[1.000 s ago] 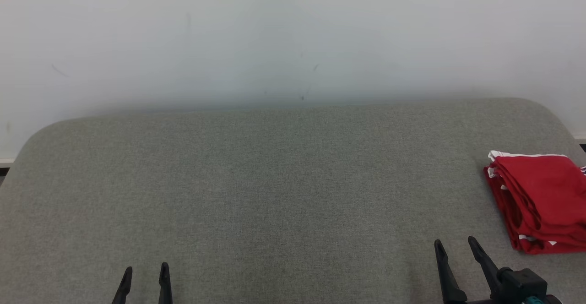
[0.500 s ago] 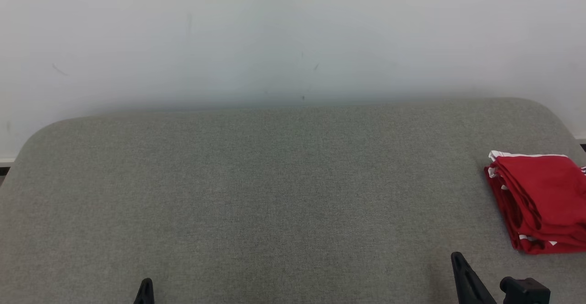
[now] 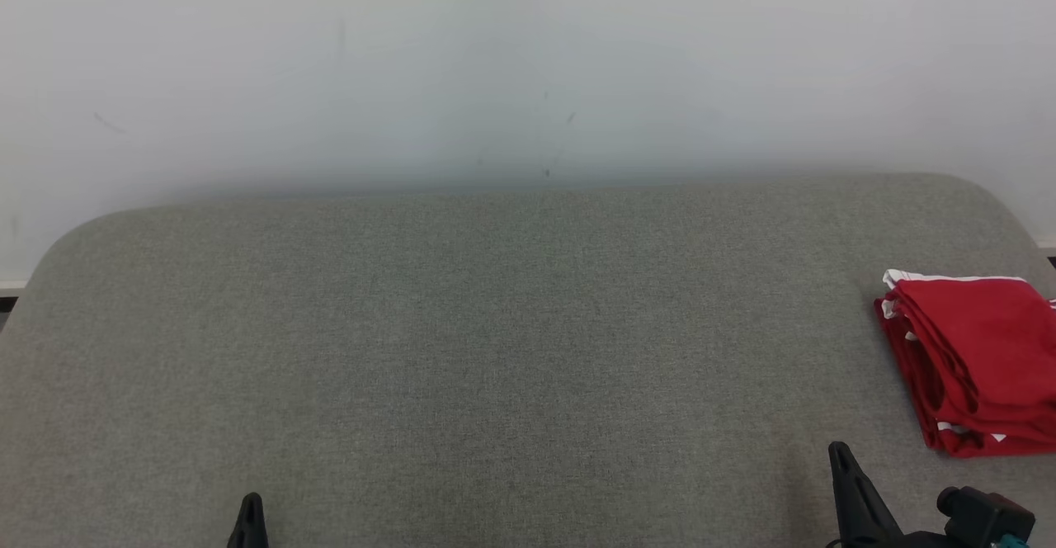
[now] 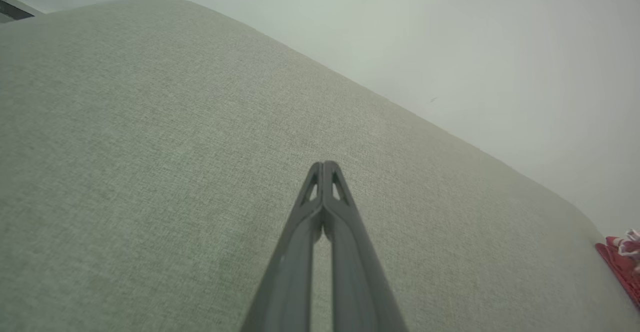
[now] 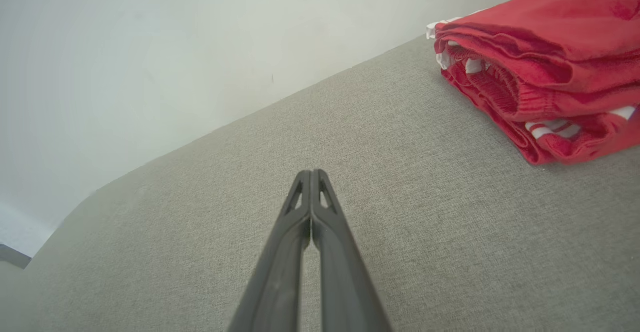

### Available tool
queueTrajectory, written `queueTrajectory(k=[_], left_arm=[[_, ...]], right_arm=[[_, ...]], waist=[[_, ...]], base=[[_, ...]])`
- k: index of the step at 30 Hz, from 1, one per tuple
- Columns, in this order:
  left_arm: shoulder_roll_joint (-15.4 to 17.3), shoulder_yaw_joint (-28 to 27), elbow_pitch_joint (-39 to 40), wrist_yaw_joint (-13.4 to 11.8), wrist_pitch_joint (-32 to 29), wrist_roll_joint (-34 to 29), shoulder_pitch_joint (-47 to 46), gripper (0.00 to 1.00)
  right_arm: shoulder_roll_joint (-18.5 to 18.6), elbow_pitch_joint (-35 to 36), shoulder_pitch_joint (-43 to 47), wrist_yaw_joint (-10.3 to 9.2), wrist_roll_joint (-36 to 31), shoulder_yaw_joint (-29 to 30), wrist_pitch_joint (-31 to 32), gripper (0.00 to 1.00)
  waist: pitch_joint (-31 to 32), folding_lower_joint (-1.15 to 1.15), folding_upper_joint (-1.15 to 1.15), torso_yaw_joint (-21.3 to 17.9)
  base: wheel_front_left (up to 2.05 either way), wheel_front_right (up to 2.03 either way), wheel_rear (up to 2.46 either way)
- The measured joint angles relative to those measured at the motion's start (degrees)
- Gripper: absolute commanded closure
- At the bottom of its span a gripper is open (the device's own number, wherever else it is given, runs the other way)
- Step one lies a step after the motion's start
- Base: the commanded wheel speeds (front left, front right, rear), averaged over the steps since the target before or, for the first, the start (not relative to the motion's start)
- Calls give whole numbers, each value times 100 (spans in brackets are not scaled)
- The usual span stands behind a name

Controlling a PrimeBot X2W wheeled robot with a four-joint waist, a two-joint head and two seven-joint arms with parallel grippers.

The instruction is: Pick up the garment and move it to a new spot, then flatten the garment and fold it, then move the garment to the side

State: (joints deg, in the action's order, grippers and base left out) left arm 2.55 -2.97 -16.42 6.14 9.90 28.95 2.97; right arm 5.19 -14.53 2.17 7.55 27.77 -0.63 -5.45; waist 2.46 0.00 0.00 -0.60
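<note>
Just one garment (image 3: 978,350), red with white stripes, lies folded at the right edge of the grey desk (image 3: 495,325). At the desk's near side, the right claw (image 5: 311,173) is near the garment and the left claw (image 4: 324,164) well apart from it. Both claws are closed, holding nothing.

We note the garment (image 3: 973,350) cut off by the head view's right edge; the left wrist view catches a sliver. Left tool (image 3: 251,508), right tool (image 3: 841,459): tips in frame, rest below the bottom edge.
</note>
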Motion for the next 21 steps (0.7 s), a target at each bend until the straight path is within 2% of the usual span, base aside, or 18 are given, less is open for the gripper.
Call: queueTrajectory(k=[21], left_arm=[[2, -102, 66, 42, -481, 1831, -255, 100]], right_arm=[[-63, 15, -233, 0, 1892, 205, 348, 100]], waist=[[-54, 0, 0, 12]], base=[[0, 0, 0]])
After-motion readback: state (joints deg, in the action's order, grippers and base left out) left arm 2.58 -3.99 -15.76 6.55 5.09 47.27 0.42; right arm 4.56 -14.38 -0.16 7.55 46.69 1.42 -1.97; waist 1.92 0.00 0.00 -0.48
